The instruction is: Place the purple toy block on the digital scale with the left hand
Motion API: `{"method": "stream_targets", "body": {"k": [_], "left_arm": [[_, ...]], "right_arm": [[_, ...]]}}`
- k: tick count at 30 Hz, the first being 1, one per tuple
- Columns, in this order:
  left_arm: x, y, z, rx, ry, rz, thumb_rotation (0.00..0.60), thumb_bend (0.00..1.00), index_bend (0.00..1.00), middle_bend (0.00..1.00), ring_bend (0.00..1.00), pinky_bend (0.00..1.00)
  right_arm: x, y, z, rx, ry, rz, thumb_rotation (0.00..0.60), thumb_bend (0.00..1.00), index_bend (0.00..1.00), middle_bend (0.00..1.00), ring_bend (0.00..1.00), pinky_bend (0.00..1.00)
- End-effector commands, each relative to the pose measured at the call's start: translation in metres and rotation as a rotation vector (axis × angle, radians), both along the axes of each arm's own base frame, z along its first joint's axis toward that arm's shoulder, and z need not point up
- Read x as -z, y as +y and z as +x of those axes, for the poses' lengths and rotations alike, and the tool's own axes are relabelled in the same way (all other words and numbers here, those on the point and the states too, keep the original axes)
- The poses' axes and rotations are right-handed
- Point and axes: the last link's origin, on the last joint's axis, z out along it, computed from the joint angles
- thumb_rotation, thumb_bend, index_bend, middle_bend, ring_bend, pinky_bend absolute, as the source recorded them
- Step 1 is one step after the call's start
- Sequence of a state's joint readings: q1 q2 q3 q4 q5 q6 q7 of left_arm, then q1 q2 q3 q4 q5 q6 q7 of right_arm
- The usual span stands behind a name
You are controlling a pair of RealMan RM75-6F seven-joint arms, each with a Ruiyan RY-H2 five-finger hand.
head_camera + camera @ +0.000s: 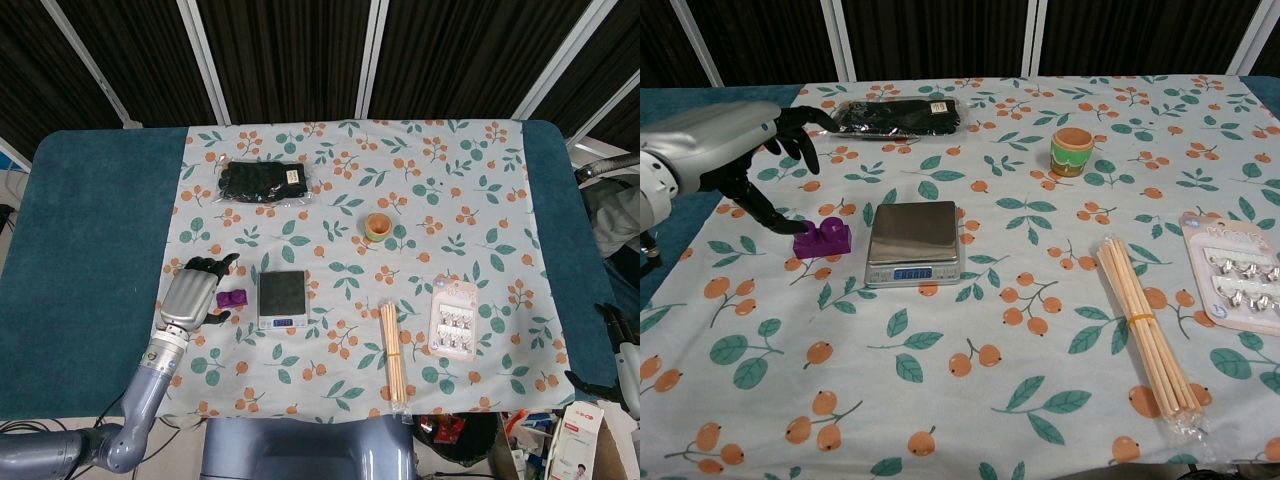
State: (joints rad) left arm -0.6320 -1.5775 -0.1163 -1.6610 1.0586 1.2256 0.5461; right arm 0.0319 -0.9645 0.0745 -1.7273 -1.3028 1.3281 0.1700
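The purple toy block [233,298] [822,238] lies on the floral cloth, just left of the digital scale [283,298] [914,240]. The scale's steel plate carries nothing. My left hand [192,290] [735,150] hovers to the left of the block and above it, fingers spread and holding nothing. In the chest view its thumb tip reaches down close to the block's left edge; I cannot tell whether it touches. The right hand shows only at the right edge of the head view.
A black packet [265,183] [895,117] lies at the back left. A small orange cup [378,225] [1073,150] stands behind the scale to its right. A bundle of wooden sticks [394,350] [1145,335] and a blister card [454,318] [1240,280] lie at the right.
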Motion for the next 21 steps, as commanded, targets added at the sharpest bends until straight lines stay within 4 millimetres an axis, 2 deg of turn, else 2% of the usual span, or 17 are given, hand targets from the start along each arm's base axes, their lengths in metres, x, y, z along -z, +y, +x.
{"method": "stream_targets", "body": {"k": [1, 21], "left_arm": [[0.005, 0.005, -0.004, -0.016, 0.038, -0.039, 0.600, 0.13, 0.18, 0.38, 0.23, 0.23], [0.023, 0.015, -0.011, -0.026, 0.109, -0.042, 0.600, 0.14, 0.30, 0.42, 0.24, 0.23]], "right_arm": [[0.000, 0.000, 0.000, 0.002, 0.001, 0.001, 0.600, 0.09, 0.00, 0.02, 0.15, 0.19], [-0.001, 0.000, -0.001, 0.002, -0.001, 0.001, 0.600, 0.09, 0.00, 0.02, 0.15, 0.19]]}}
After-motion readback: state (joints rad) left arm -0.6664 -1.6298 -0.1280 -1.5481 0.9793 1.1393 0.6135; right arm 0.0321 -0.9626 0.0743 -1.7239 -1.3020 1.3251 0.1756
